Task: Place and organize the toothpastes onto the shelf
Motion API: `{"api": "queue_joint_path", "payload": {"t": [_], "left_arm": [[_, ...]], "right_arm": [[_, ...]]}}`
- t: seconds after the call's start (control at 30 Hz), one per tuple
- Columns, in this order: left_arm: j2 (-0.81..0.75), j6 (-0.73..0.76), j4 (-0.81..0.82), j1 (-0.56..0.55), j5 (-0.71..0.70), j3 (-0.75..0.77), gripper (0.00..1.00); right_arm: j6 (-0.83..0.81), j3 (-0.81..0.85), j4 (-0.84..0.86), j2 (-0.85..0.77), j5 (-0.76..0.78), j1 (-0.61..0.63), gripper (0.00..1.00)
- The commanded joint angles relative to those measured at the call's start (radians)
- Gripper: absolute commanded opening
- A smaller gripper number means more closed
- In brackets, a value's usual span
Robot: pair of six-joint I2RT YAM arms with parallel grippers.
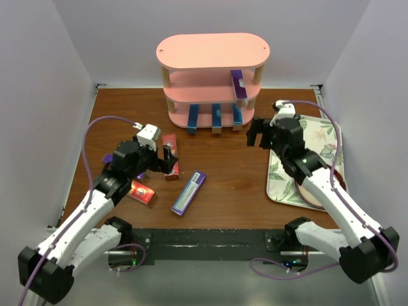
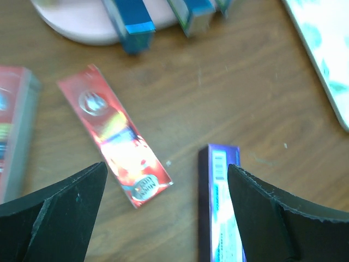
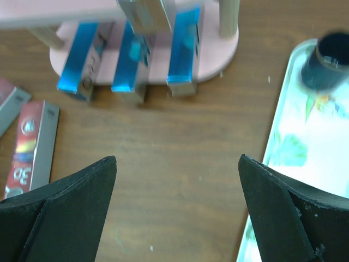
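The pink shelf [image 1: 210,54] stands at the back. Three blue cartons [image 1: 216,118] lie on its bottom board and show in the right wrist view [image 3: 131,65]. One purple carton [image 1: 238,86] lies on the middle board. On the table lie a purple carton [image 1: 189,192] and two red cartons [image 1: 169,156], [image 1: 141,192]. My left gripper [image 1: 167,159] is open and empty above the table, with a red carton [image 2: 117,136] and the purple carton [image 2: 221,207] below it. My right gripper [image 1: 258,134] is open and empty over bare wood [image 3: 177,169] in front of the shelf.
A floral tray [image 1: 306,159] lies at the right, under my right arm; a dark round object [image 3: 327,60] sits on it. Another purple carton [image 2: 13,131] lies at the left. White walls close in the table on three sides.
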Motion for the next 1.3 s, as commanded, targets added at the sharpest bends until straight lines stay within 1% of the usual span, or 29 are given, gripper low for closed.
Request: {"api": "queue_joint_path", "payload": {"t": [0.0, 0.07, 0.13, 0.23, 0.27, 0.4, 0.6, 0.77, 0.8, 0.83, 0.9, 0.97, 1.0, 1.03, 1.13, 1.17, 1.2, 1.27], "left_arm": [[0.121, -0.039, -0.009, -0.011, 0.165, 0.054, 0.97], [0.195, -0.058, -0.023, -0.027, 0.203, 0.057, 0.98], [0.264, -0.070, -0.035, -0.071, 0.196, 0.066, 0.98], [0.330, -0.078, -0.071, -0.142, 0.140, 0.089, 0.98], [0.344, -0.084, -0.080, -0.158, 0.102, 0.092, 0.98], [0.414, -0.111, -0.075, -0.237, 0.033, 0.109, 0.98], [0.540, -0.142, -0.068, -0.295, -0.031, 0.143, 0.98], [0.621, -0.148, -0.065, -0.344, -0.088, 0.178, 0.98], [0.649, -0.151, -0.065, -0.350, -0.088, 0.190, 0.96], [0.661, -0.153, -0.068, -0.356, -0.123, 0.195, 0.96], [0.695, -0.165, -0.069, -0.376, -0.142, 0.210, 0.90], [0.722, -0.176, -0.072, -0.396, -0.177, 0.226, 0.87], [0.732, -0.179, -0.077, -0.404, -0.195, 0.232, 0.83], [0.743, -0.180, -0.086, -0.413, -0.234, 0.238, 0.81], [0.787, -0.194, -0.121, -0.442, -0.313, 0.270, 0.78], [0.807, -0.199, -0.127, -0.456, -0.327, 0.282, 0.77], [0.818, -0.200, -0.132, -0.464, -0.340, 0.287, 0.74], [0.845, -0.203, -0.138, -0.479, -0.366, 0.299, 0.72]], "right_arm": [[0.075, -0.109, 0.002, -0.108, -0.017, -0.001, 0.98], [0.082, -0.156, 0.010, -0.145, -0.029, -0.001, 0.98], [0.085, -0.178, 0.010, -0.154, -0.041, -0.001, 0.99], [0.085, -0.207, 0.010, -0.158, -0.066, -0.001, 0.98], [0.086, -0.227, 0.015, -0.159, -0.082, -0.001, 0.98], [0.098, -0.270, 0.050, -0.162, -0.118, -0.001, 0.98], [0.140, -0.334, 0.097, -0.165, -0.214, -0.001, 0.98], [0.164, -0.382, 0.113, -0.179, -0.222, -0.001, 0.98], [0.172, -0.388, 0.122, -0.179, -0.242, -0.001, 0.98], [0.174, -0.396, 0.124, -0.176, -0.253, -0.001, 0.98], [0.184, -0.403, 0.127, -0.171, -0.257, -0.001, 0.98], [0.190, -0.414, 0.134, -0.170, -0.264, -0.001, 0.98], [0.197, -0.416, 0.137, -0.168, -0.267, -0.001, 0.98], [0.200, -0.422, 0.140, -0.167, -0.273, -0.001, 0.98], [0.209, -0.433, 0.154, -0.165, -0.279, -0.001, 0.98], [0.209, -0.434, 0.156, -0.164, -0.282, -0.001, 0.98], [0.213, -0.436, 0.159, -0.162, -0.282, -0.001, 0.98], [0.214, -0.440, 0.166, -0.161, -0.291, 0.001, 0.98]]}}
